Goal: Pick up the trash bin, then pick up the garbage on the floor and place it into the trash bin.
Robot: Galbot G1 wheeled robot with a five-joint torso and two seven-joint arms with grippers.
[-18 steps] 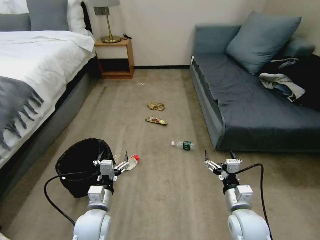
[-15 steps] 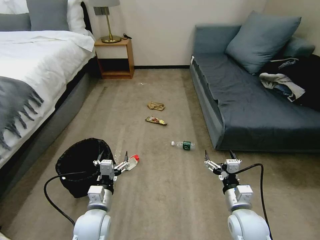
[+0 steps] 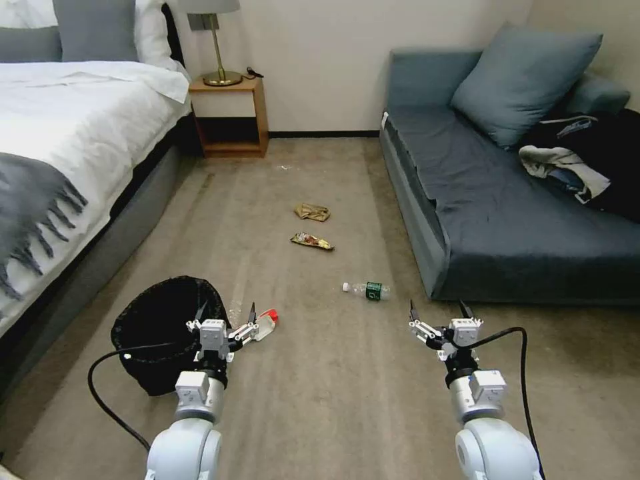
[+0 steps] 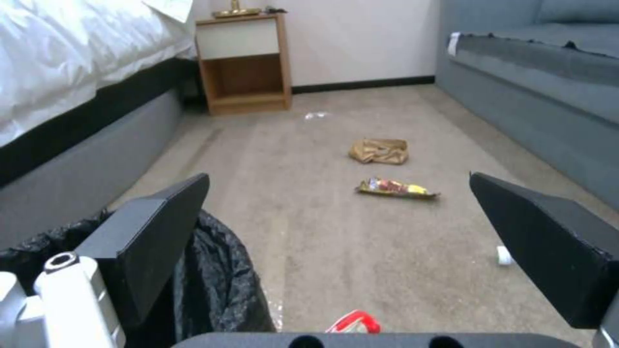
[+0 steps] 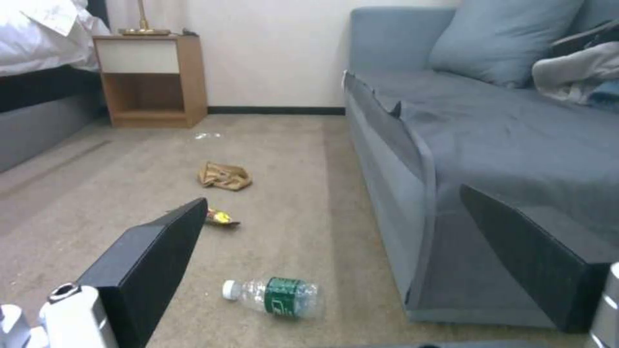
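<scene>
The trash bin [image 3: 157, 333], lined with a crinkly black bag, stands on the carpet near the bed. My left gripper [image 3: 225, 315] hovers open at its right rim, empty. A crushed red-and-white packet [image 3: 265, 323] lies just right of that gripper. A clear bottle with a green label [image 3: 368, 290] rests ahead of my right gripper [image 3: 437, 313], which is open and empty. Farther off lie a gold snack wrapper [image 3: 312, 241] and crumpled tan paper [image 3: 312, 212]. The left wrist view shows the bin's bag [image 4: 213, 285], wrapper [image 4: 394, 187] and paper [image 4: 379, 151].
A bed [image 3: 60, 160] runs along the left, a grey sofa [image 3: 507, 200] with a clothes heap [image 3: 573, 167] along the right. A wooden nightstand [image 3: 230, 117] with a lamp stands at the far wall. Open carpet lies between bed and sofa.
</scene>
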